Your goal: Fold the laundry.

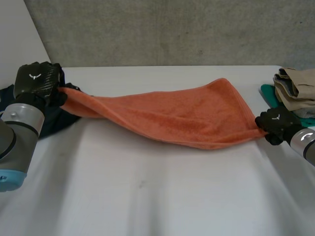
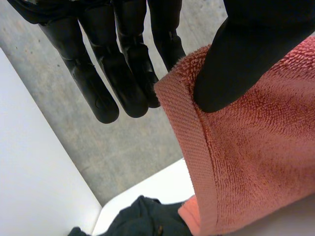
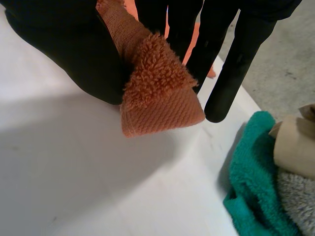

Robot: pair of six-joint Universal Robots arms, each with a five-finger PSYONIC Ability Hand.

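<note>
The orange towel [image 1: 172, 115] was stretched low over the counter [image 1: 147, 196], one corner pinched by the left hand [image 1: 37, 81], another by the right hand [image 1: 275, 125]. A good fold likely needed both pinches firm, the towel taut, and the corners brought down level.

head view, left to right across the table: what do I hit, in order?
left hand pinching one end → orange towel stretched between the hands → right hand pinching the other corner
</note>
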